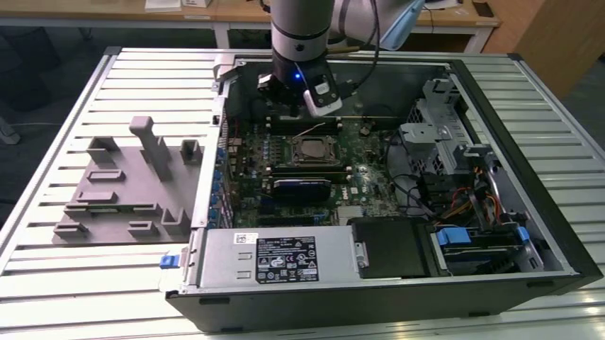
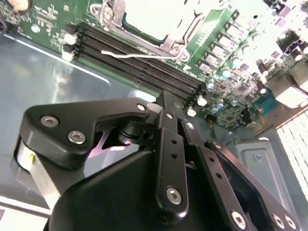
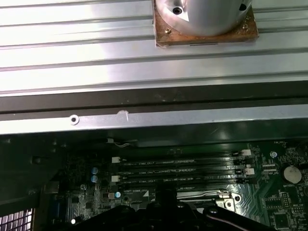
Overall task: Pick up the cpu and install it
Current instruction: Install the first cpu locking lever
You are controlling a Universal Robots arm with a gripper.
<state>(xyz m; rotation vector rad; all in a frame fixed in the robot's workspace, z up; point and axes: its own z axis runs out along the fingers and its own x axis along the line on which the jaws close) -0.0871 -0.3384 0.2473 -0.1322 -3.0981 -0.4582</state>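
Tool (image 1: 300, 106): hangs from the arm inside the open computer case (image 1: 529, 234), above the far part of the motherboard (image 1: 369, 191), just behind the socket; in the second wrist view its black linkage (image 2: 168, 159) crosses the lower part of the picture; it is fully shut and holding nothing.
Cpu (image 1: 309, 149): a square silvery chip lying flat in the socket frame at the middle of the motherboard, apart from the tool; in the second wrist view it shows as a bright patch (image 2: 154, 14) inside the metal frame.
Memory slots (image 3: 183, 171): dark parallel rows running beside the socket.
Grey fixture tray (image 1: 127, 188): on the slatted counter (image 1: 57, 276), at the exterior view's left of the case.
Power supply (image 1: 274, 258): along the near edge of the case.
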